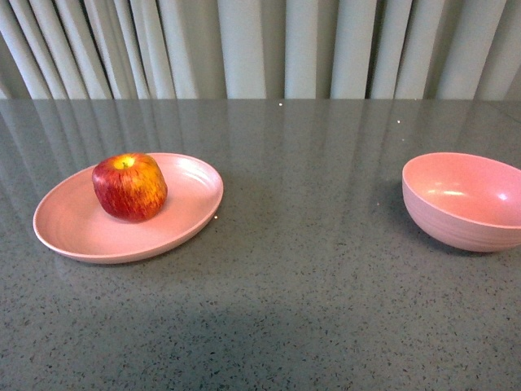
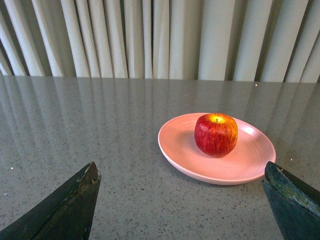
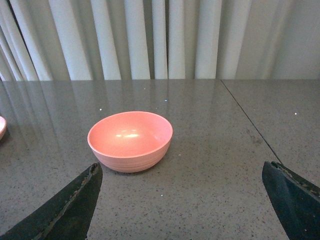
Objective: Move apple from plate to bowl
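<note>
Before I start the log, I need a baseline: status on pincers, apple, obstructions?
Both open, empty: left pincer, right pincer. The apple sits on the plate, untouched; bowl empty. No obstacle seen between them.

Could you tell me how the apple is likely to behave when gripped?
The apple looks round and glossy, so it may slip or roll. It seems firm, likely keeping its shape. The plate, low-rimmed, might barely stop it.

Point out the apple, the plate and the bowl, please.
apple [image 1: 129, 189], front view, its red side.
plate [image 1: 73, 230], front view, bare inner surface.
bowl [image 3: 131, 136], right wrist view, its inner wall.
</note>
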